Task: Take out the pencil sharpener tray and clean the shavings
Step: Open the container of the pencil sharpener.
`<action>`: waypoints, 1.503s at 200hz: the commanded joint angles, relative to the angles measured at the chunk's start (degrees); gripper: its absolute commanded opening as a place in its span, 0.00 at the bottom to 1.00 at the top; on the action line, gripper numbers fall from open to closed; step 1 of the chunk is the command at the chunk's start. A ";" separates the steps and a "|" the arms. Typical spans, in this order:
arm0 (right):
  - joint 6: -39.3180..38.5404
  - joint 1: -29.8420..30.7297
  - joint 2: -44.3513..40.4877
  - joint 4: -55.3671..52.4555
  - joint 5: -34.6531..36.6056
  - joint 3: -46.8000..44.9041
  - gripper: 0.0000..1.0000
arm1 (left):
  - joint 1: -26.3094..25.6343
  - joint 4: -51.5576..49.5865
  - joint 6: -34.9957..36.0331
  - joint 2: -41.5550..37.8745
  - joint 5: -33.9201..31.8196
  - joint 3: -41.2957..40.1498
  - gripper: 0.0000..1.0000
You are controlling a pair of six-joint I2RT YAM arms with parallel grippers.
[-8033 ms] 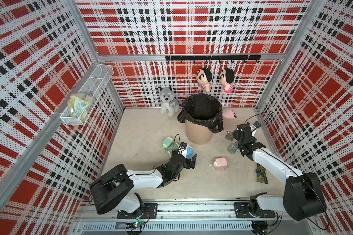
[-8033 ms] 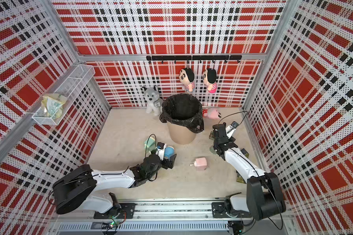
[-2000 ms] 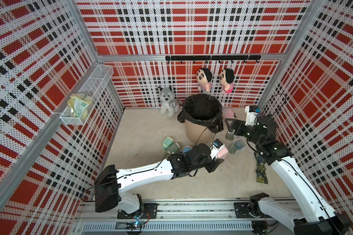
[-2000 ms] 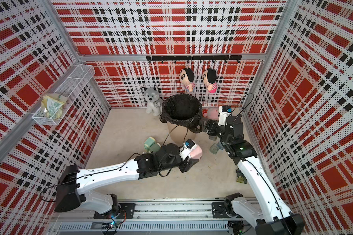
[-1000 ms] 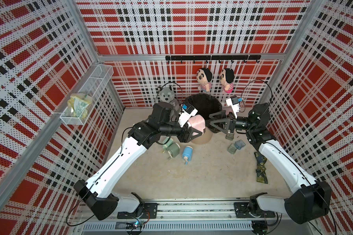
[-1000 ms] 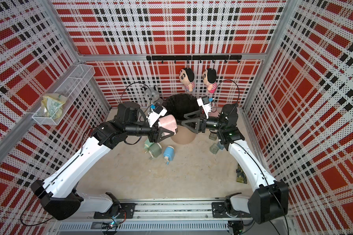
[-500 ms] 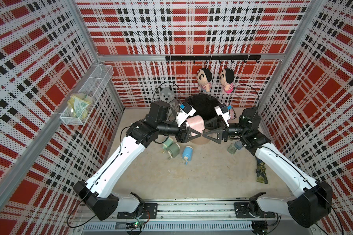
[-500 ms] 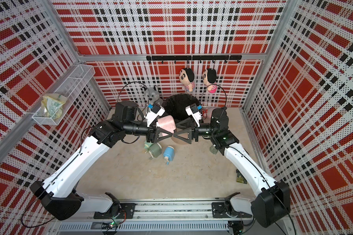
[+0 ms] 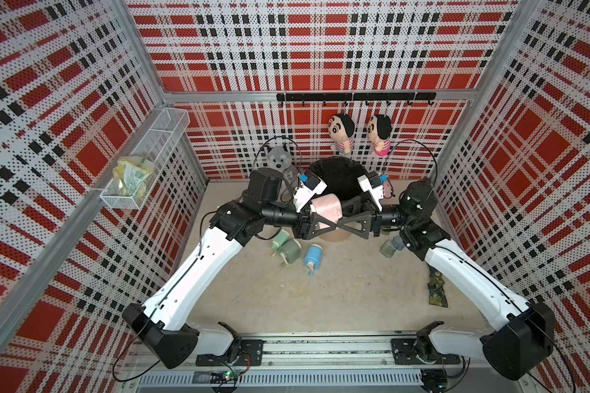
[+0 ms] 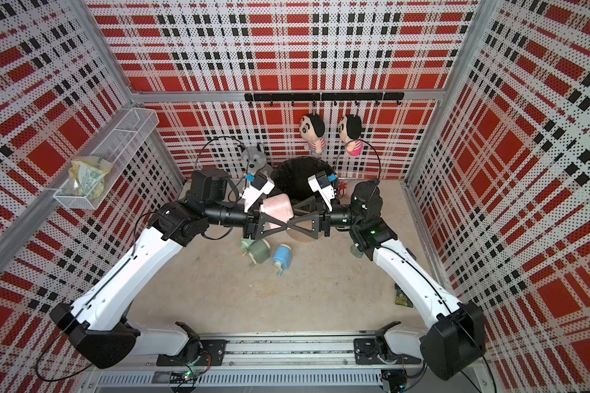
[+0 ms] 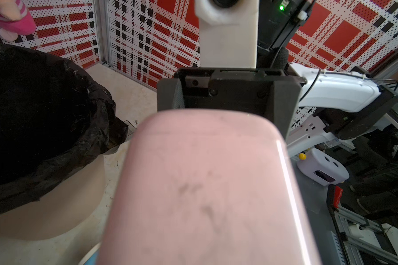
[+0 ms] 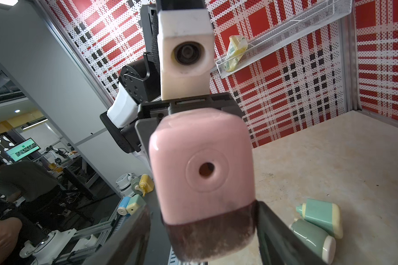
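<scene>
I'm holding the pink sharpener [image 9: 325,208] clamped in the left gripper [image 9: 333,218], its dark tray [image 12: 207,234] lying between the fingers of the right gripper [image 9: 343,216] (pinched yet? I can't tell), and I'm planning a square, straight pull.

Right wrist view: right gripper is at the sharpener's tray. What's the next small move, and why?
Probably close the right gripper firmly on the dark tray. Its fingers flank the tray's two sides, but firm contact isn't clear. The left gripper holds the pink sharpener raised, tray end facing the right arm, so a secure pinch should come before any pull.
</scene>
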 commanded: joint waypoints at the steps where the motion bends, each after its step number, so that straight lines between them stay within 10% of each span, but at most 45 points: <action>1: 1.69 0.47 0.59 3.43 -2.19 -0.03 0.70 | 0.55 1.58 0.78 -0.65 1.15 1.39 0.40; 300: 6.86 -1.50 2.42 11.19 -3.37 -0.46 0.46 | 1.25 2.64 -0.03 -2.17 3.04 0.23 0.45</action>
